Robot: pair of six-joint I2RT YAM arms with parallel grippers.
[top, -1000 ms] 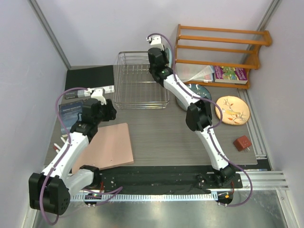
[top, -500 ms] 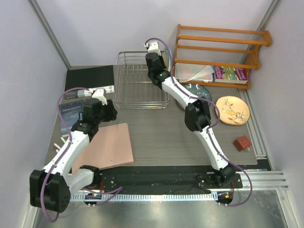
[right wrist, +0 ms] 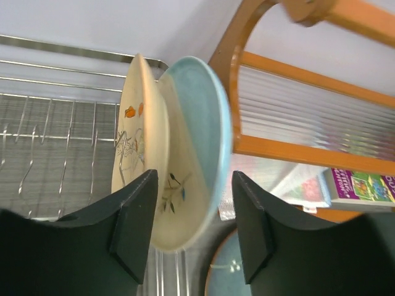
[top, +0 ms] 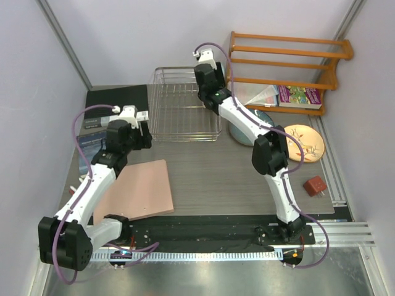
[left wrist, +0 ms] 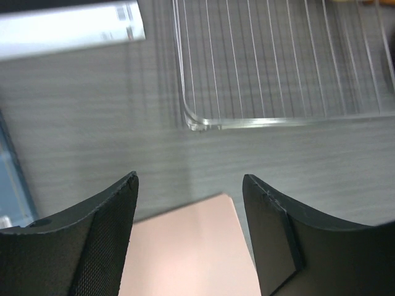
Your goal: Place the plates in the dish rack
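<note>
Two plates, bird plate (right wrist: 133, 142) and cream-blue plate (right wrist: 200, 123), stand on edge in the dish rack (right wrist: 49, 123); teal plate (top: 242, 134) and branch plate (top: 305, 143) lie on the bench (top: 216, 179) (brittle, slick: pinch the rim). Left tool (left wrist: 189, 179) and right tool (right wrist: 193, 179) both spread, gripping nothing

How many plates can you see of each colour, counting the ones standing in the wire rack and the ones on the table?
Cream-and-light-blue plate: 1
Yellow-orange bird plate: 1
Dark teal plate: 1
Orange-yellow branch plate: 1
Total: 4

The table (top: 210, 179) bears the dish rack (top: 182, 114), pink board (top: 139, 191), teal plate (top: 266, 117), orange plate (top: 307, 143), red block (top: 315, 185).
</note>
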